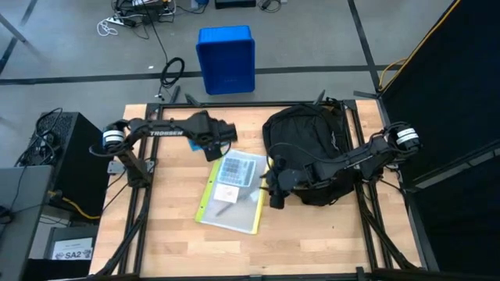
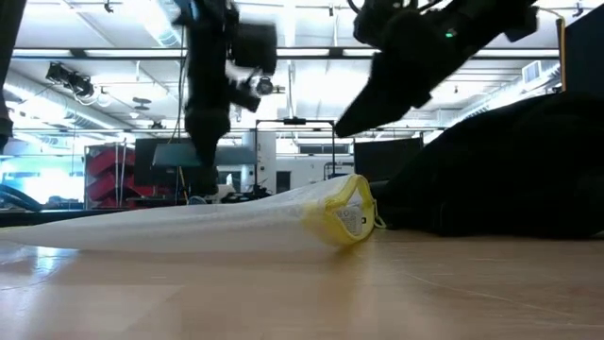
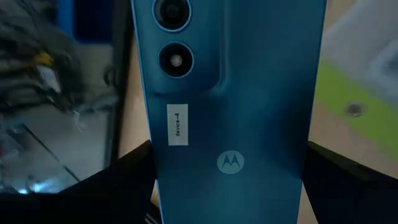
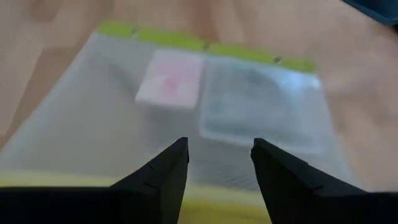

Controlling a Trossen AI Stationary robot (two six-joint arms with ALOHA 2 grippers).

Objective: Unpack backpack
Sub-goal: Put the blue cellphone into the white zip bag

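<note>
On the table's right, the black rounded backpack [image 1: 308,148] lies slumped; left end effector [image 1: 212,148] grips a phone [image 3: 230,112], right end effector [image 4: 219,163] parted, empty.

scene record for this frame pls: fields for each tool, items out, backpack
left tool: shut on a blue phone, held above the table's left-centre
right tool: open, empty, over the pouch edge nearest the backpack
items out: clear pouch with yellow-green trim, flat on the table, cards inside
backpack: black, lying on the table's right half, beside the pouch
off table: blue bin on the floor beyond the far edge
</note>
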